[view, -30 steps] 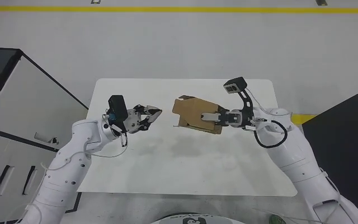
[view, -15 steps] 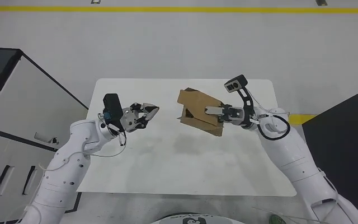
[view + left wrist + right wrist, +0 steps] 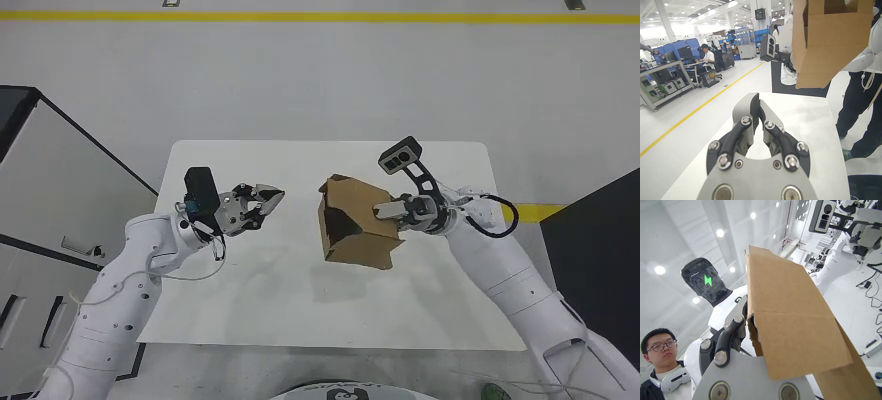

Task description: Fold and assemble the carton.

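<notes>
Jaws of the right gripper (image 3: 384,210) pinch a side wall of the carton (image 3: 355,226). The wrist view shows one finger flat against the cardboard beside a crease. The other finger is hidden behind the panel, so the clamp probably takes a single wall rather than a doubled edge. The carton hangs in the air above the middle of the table (image 3: 300,300), touching nothing else. It is partly opened into a slanted tube with flaps loose at both ends, and one open end faces the left arm.

Holding it aloft by one wall seems deliberate. It keeps the flaps off the table top so they can swing, and it presents the open mouth to the free arm.

On the left gripper (image 3: 758,108) the jaws are drawn almost together around nothing. It sits above the table's left part, well apart from the carton and aimed at it. A closed tip makes a good pusher for squaring the tube or pressing a flap inward.

The carton is not yet squared and no flap is tucked. The single-wall grip may let the carton twist when it is pushed.
</notes>
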Tool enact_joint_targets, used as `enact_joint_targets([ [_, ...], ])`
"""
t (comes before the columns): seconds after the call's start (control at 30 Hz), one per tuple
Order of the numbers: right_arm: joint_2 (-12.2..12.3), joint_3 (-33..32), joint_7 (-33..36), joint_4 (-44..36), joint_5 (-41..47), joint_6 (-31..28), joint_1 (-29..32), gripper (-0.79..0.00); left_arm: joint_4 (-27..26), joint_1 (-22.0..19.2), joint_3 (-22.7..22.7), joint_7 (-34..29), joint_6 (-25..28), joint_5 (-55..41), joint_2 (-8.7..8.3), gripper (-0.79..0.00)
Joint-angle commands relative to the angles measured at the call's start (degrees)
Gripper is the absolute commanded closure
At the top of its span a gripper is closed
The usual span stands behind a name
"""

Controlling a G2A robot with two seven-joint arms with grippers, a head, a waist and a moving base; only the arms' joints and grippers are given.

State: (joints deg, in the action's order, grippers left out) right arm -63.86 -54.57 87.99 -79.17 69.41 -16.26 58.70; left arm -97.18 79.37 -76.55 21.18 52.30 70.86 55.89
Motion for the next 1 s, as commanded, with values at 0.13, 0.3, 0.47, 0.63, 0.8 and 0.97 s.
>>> enact_joint_targets([
  [0.13,0.0,0.0,0.0,0.0,0.0,0.0,0.0,0.0,0.0,0.0,0.0,0.0,0.0,0.0,0.0,0.0],
  [0.3,-0.2,-0.4,-2.1,0.2,0.7,0.5,1.4,0.0,-1.4,0.3,-0.1,-0.7,-0.7,-1.5,0.08,0.0],
  [0.47,-0.7,-1.1,-1.8,2.0,3.4,0.5,2.3,0.0,-2.9,0.7,-0.9,0.1,1.9,-4.1,-0.01,0.0],
  [0.63,-1.5,-0.9,-1.0,4.1,3.7,0.6,2.0,0.0,-5.8,1.2,-0.8,0.4,4.3,-5.4,-0.02,0.0],
  [0.8,-2.3,-0.4,-1.0,5.6,3.2,0.5,1.4,0.0,-8.5,1.3,0.2,0.2,5.7,-5.7,0.09,0.0],
  [0.97,-2.9,-0.2,-0.9,6.5,2.6,0.5,1.2,0.0,-9.3,0.7,2.1,-0.5,5.7,-5.9,0.21,0.0],
])
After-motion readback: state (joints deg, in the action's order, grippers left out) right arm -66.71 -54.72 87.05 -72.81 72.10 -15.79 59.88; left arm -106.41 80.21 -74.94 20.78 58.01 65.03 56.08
